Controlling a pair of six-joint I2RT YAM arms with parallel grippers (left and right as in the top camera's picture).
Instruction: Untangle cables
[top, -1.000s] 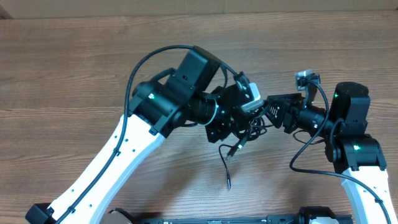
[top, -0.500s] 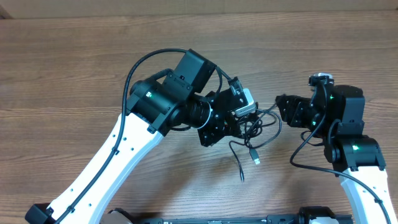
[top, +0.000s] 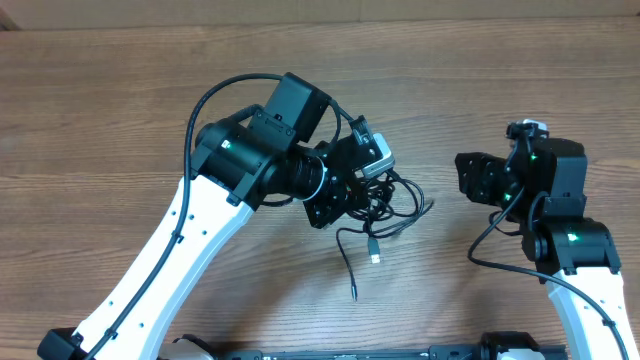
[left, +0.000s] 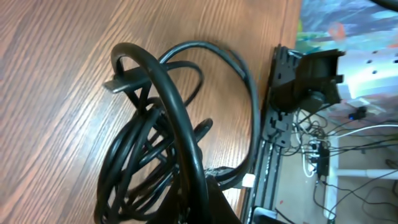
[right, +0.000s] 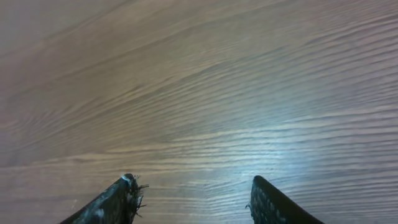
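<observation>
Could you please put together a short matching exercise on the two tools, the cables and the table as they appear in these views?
Things:
1. left tool
2. right tool
3. cables
4. table

States:
A. open, nothing held, apart from the clump
B. brown wood grain
C. shut on the black clump
D. black, bunched in loops, with loose ends hanging in the air above the wood

Pairs: 1-C; 2-A; 3-D; 4-B
</observation>
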